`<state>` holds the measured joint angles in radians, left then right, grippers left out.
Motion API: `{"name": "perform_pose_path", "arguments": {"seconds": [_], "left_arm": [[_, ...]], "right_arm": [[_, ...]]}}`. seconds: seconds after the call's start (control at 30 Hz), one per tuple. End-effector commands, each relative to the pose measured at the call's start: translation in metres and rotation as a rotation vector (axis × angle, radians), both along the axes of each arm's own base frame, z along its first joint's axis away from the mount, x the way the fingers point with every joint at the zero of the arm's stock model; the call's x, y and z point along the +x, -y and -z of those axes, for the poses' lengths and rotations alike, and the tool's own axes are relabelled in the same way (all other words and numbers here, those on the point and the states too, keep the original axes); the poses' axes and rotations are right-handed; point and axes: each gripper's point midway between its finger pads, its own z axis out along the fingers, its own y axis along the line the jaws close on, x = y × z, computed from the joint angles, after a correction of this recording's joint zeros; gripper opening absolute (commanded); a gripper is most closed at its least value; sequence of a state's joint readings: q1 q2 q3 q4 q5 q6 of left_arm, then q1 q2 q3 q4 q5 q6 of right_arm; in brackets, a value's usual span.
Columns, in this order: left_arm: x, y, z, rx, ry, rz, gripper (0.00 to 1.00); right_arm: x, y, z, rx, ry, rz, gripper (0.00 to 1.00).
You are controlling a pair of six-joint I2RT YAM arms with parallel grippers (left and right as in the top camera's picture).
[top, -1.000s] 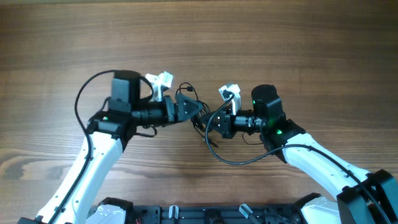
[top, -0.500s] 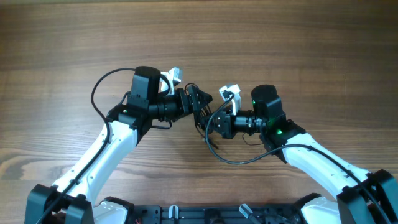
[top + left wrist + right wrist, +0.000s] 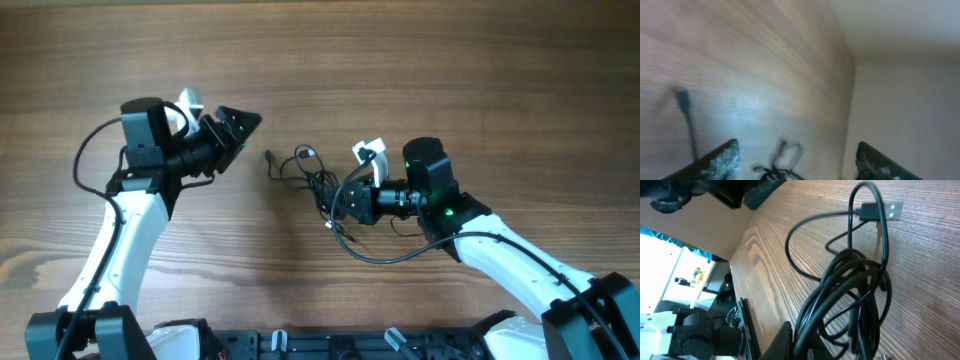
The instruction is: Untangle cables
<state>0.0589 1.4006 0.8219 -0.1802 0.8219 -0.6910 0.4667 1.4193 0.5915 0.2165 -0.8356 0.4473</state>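
A tangle of black cables (image 3: 312, 178) is held up above the wooden table mid-centre, with one plug end (image 3: 268, 157) reaching left. My right gripper (image 3: 340, 205) is shut on the right side of the bundle. In the right wrist view the black loops (image 3: 850, 295) fill the jaws (image 3: 830, 340), and a USB plug (image 3: 880, 211) sticks up behind. My left gripper (image 3: 243, 135) is open and empty, up and to the left of the tangle and apart from it. The blurred left wrist view shows its fingers (image 3: 797, 150) spread wide, the tangle (image 3: 780, 170) below and a plug end (image 3: 682, 97).
The wooden table (image 3: 450, 80) surrounds the cables. The black base rail (image 3: 320, 345) runs along the front edge. The right arm's own cable (image 3: 385, 255) loops in front of the tangle. A pale wall (image 3: 900, 100) shows in the left wrist view.
My left arm has drawn back from the tangle to the upper left, its gripper open. A plug end now reaches out to the left. The right gripper has not moved.
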Motion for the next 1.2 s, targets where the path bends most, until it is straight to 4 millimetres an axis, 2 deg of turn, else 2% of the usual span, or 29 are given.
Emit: {"name": "perform_pose_path", "arguments": {"seconds": [0.0, 0.1, 0.13, 0.2, 0.23, 0.33, 0.43, 0.47, 0.53, 0.63, 0.67, 0.7, 0.77, 0.83, 0.93, 1.0, 1.13, 1.17], "left_arm": [[-0.029, 0.042, 0.003, 0.054, 0.089, 0.250, 0.64], [-0.034, 0.048, 0.037, 0.275, 0.013, 0.201, 0.62], [-0.040, 0.054, 0.046, 0.341, -0.006, 0.208, 0.57], [-0.050, 0.046, 0.064, 0.459, -0.072, 0.180, 0.40], [-0.055, 0.038, 0.073, 0.519, -0.112, 0.161, 0.29], [-0.091, -0.010, 0.102, 0.759, -0.315, 0.107, 0.26], [-0.114, -0.052, 0.109, 0.917, -0.483, -0.059, 0.27], [-0.113, -0.055, 0.109, 0.920, -0.492, -0.098, 0.32], [-0.104, -0.049, 0.108, 0.842, -0.498, -0.193, 0.35], [-0.078, -0.010, 0.098, 0.651, -0.391, -0.125, 0.54], [-0.068, 0.002, 0.090, 0.620, -0.306, -0.054, 0.58], [-0.056, 0.022, 0.070, 0.561, -0.155, 0.053, 0.64], [-0.047, 0.035, 0.049, 0.525, -0.015, 0.127, 0.69], [-0.040, 0.036, 0.025, 0.549, 0.141, 0.174, 0.73], [-0.030, 0.025, -0.007, 0.652, 0.363, 0.215, 0.77], [-0.028, 0.024, -0.011, 0.727, 0.455, 0.278, 0.76], [-0.028, 0.024, -0.010, 0.756, 0.482, 0.310, 0.76], [-0.029, 0.024, -0.009, 0.756, 0.476, 0.313, 0.79]], "right_arm": [[0.002, -0.001, -0.005, 0.005, 0.019, 0.001, 0.10], [0.002, -0.001, -0.005, 0.005, 0.018, 0.001, 0.10], [0.002, -0.001, -0.005, 0.005, 0.019, 0.001, 0.10], [0.002, -0.001, -0.005, 0.006, 0.022, 0.001, 0.09], [0.003, -0.001, -0.005, 0.005, 0.024, 0.005, 0.08], [0.007, 0.000, -0.006, 0.002, 0.043, 0.021, 0.07], [0.014, -0.004, -0.020, 0.042, 0.114, 0.022, 0.07], [0.016, -0.005, -0.024, 0.051, 0.131, 0.022, 0.07], [0.016, -0.005, -0.024, 0.051, 0.130, 0.022, 0.07], [0.013, -0.004, -0.019, 0.038, 0.107, 0.017, 0.07], [0.012, -0.003, -0.017, 0.031, 0.110, 0.012, 0.06], [0.007, -0.003, -0.014, 0.016, 0.143, -0.027, 0.05], [0.000, -0.006, -0.017, 0.037, 0.156, -0.077, 0.04], [-0.007, -0.008, -0.020, 0.060, 0.156, -0.118, 0.04], [-0.018, -0.010, -0.025, 0.098, 0.149, -0.180, 0.04], [-0.028, -0.011, -0.031, 0.135, 0.136, -0.235, 0.04], [-0.042, -0.011, -0.039, 0.188, 0.184, -0.334, 0.04], [-0.045, -0.011, -0.041, 0.203, 0.202, -0.359, 0.04]]}}
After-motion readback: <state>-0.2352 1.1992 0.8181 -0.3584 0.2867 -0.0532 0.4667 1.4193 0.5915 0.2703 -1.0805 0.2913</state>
